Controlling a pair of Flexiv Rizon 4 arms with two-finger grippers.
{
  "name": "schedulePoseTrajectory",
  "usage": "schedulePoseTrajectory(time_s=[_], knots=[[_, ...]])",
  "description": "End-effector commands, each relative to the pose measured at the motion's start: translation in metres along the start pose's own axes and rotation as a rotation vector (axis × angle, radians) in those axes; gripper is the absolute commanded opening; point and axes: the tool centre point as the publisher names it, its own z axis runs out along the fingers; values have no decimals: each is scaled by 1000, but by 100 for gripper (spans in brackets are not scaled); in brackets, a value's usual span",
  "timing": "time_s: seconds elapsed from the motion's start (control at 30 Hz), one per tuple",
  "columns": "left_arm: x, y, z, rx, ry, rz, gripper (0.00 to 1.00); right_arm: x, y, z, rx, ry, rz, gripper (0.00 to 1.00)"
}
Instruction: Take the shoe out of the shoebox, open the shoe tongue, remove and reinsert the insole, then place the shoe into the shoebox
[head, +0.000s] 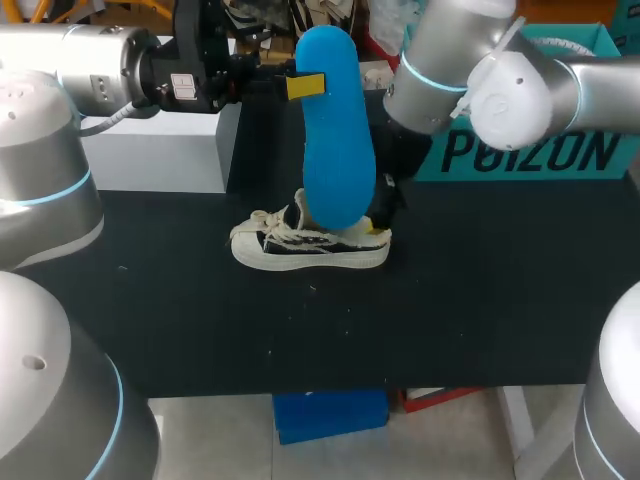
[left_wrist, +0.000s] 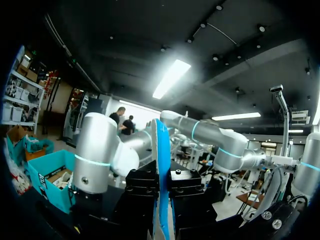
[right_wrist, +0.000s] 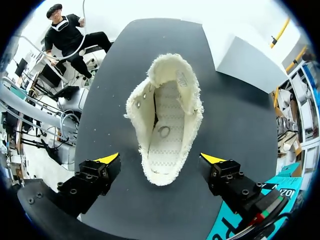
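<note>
Black worktop (head: 480, 320) carries all the things, and my two arms come over it from both sides. At its far right edge stands the teal shoebox (head: 530, 150), and at the far left a white box (head: 160, 150). The shoe (head: 310, 248), white with dark side panels and loose laces, stands on its sole near the middle of the worktop, well apart from both boxes. In the right wrist view I look straight down into its opening; the inside is pale and the tongue is pulled back. The blue insole (head: 335, 150) is outside the shoe. It hangs upright in the air, its lower end just above the shoe's opening and heel in the head view. My left hand (head: 300, 86) is pressed together on the upper part of the insole, with a finger on each flat face; in the left wrist view the insole shows edge-on between the two black finger blocks. My right hand (right_wrist: 160, 160) hovers above the shoe with its fingers spread wide. One end of the shoe lies between the yellow tips, with a gap on each side, so they do not touch it.
</note>
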Motion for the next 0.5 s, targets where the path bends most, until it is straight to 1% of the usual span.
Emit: schedulePoseTrajectory(time_s=[0.03,0.5], knots=[[0,1,1,0,-3,1,0,0,6,1,128,3,4,100],[0,1,1,0,-3,1,0,3,4,1,145,-1,37,100]])
